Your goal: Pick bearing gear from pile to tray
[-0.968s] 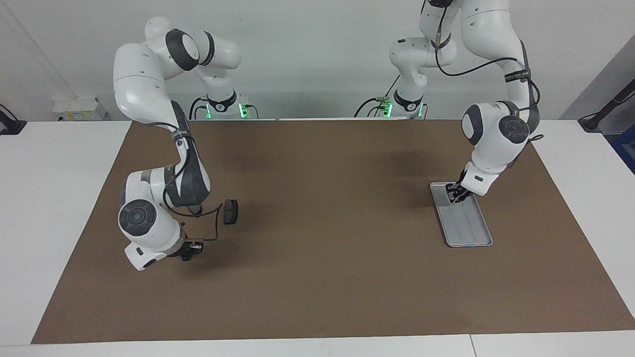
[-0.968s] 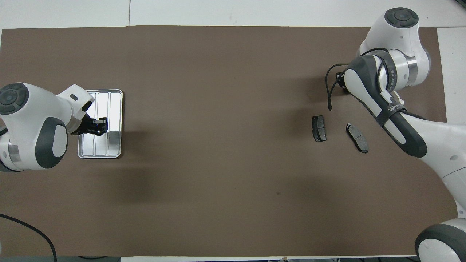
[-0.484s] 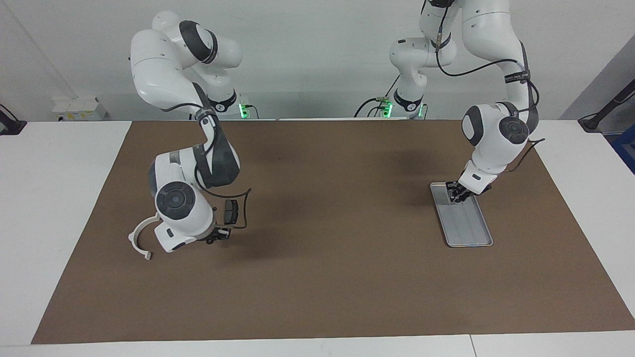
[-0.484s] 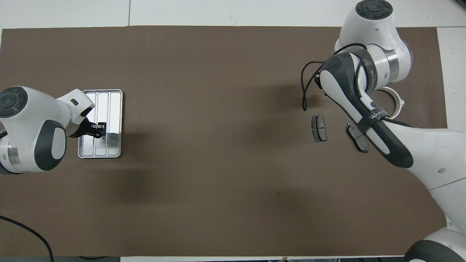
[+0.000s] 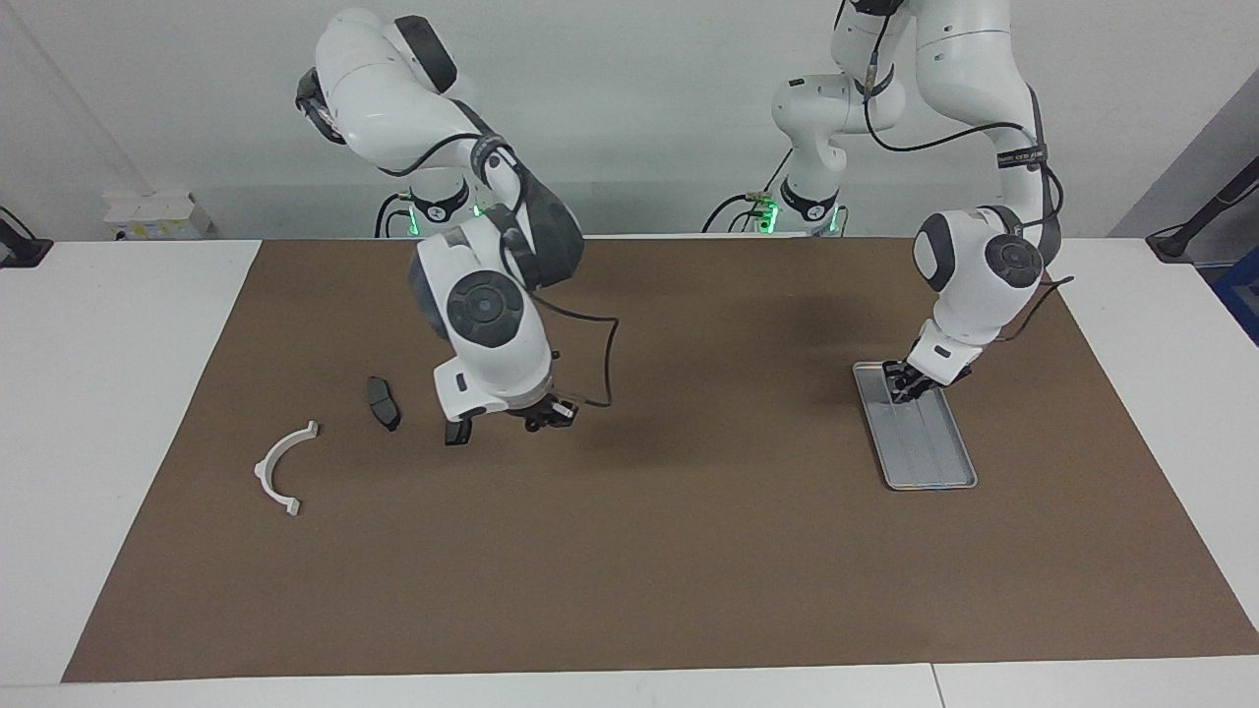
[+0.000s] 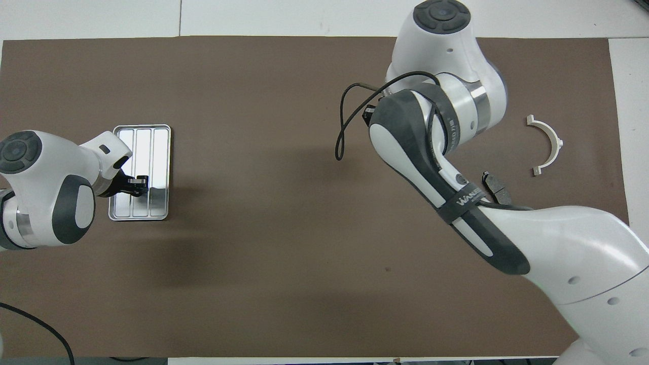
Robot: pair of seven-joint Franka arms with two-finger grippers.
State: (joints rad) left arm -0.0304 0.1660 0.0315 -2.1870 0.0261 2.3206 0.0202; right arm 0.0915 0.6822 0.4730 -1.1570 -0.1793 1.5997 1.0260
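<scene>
Over the flat silver-grey metal tray [image 5: 929, 454], the left gripper [image 5: 897, 385] holds a small round piece, seemingly the bearing gear, ready to release. The right gripper [image 5: 546, 415], shut and apparently empty, hangs beside the dark brake pads [image 5: 384, 402].

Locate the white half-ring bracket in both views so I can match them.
Facing view: the white half-ring bracket lies on the brown mat near that picture's left edge, toward the right arm's end of the table.
Overhead view: it lies near the right edge, clear of the arm.
Shared landmark: the dark brake pad beside it, slightly nearer the robots.
</scene>
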